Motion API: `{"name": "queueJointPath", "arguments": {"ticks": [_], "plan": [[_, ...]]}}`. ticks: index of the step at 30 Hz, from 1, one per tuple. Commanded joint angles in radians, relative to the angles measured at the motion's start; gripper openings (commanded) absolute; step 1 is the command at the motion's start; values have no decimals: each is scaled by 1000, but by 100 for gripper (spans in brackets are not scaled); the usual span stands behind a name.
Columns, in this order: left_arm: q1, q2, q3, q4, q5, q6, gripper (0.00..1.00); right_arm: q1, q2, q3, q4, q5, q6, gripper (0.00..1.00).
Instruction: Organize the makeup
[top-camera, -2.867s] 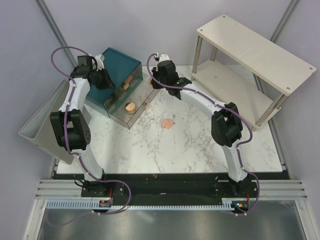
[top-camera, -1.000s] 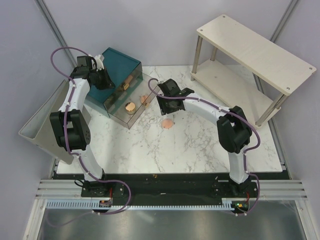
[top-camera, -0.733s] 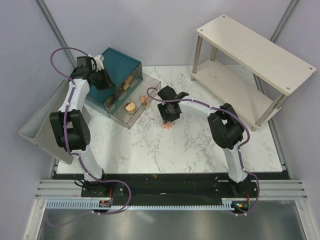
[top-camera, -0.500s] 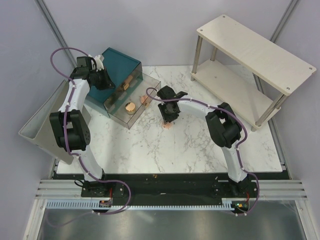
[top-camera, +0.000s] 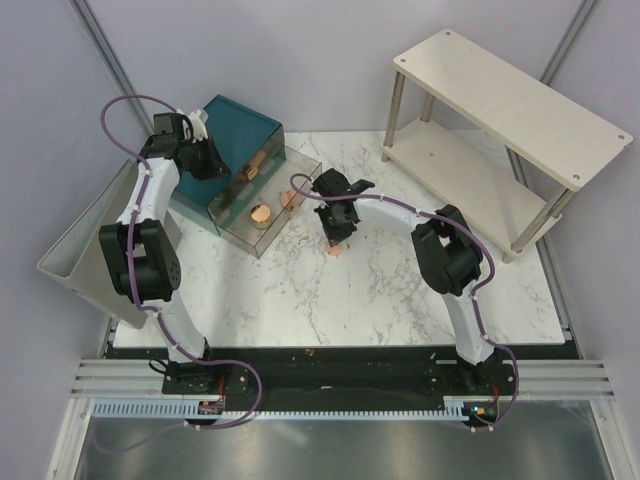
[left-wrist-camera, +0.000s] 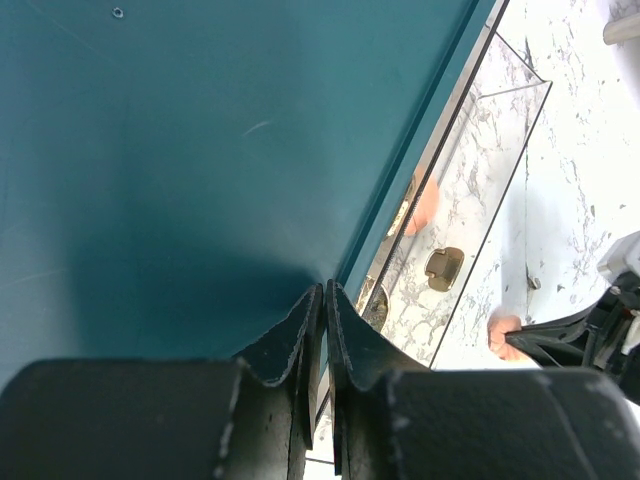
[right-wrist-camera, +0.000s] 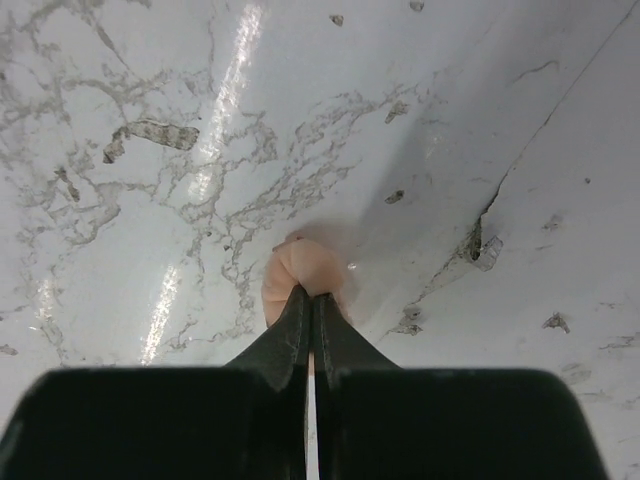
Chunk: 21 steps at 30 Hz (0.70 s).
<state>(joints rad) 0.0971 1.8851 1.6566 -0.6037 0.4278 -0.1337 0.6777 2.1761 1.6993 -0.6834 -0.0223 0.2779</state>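
A flat peach-pink disc (right-wrist-camera: 298, 272) lies on the marble table, and my right gripper (right-wrist-camera: 311, 297) is shut on its near rim, fingertips down at the tabletop. From above, that gripper (top-camera: 338, 238) stands just over the disc (top-camera: 337, 251), right of the clear drawer (top-camera: 300, 160) pulled out of the teal box (top-camera: 238, 122). The drawer holds a round gold tin (top-camera: 260, 213) and another peach disc (top-camera: 290, 198). My left gripper (left-wrist-camera: 325, 292) has its jaws together at the teal box's (left-wrist-camera: 200, 150) front edge. I cannot tell whether it pinches anything.
A pale two-tier shelf (top-camera: 500, 100) stands at the back right. A grey tilted bin (top-camera: 85, 265) leans off the table's left edge. More small items sit in the box's upper drawer (top-camera: 252, 170). Marble tabletop (top-camera: 400, 290) spreads in front.
My right gripper came away from the drawer, dropped onto the disc on the table and closed on it. The left arm has not moved.
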Motion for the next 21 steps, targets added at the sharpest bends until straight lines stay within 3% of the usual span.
{"name": "queueJointPath", "arguments": {"ticks": [1, 7, 14, 21], "plan": [[-27, 94, -87, -275, -15, 32, 16, -3, -30, 121, -45, -24, -36, 0], [-25, 94, -86, -274, -12, 32, 16, -12, 14, 284, -41, -77, -29, 0], [-27, 100, -84, -272, 2, 23, 16, -17, 175, 567, -16, -179, 53, 0], [-25, 98, -81, -272, 6, 23, 16, -21, 269, 649, 108, -255, 205, 0]]}}
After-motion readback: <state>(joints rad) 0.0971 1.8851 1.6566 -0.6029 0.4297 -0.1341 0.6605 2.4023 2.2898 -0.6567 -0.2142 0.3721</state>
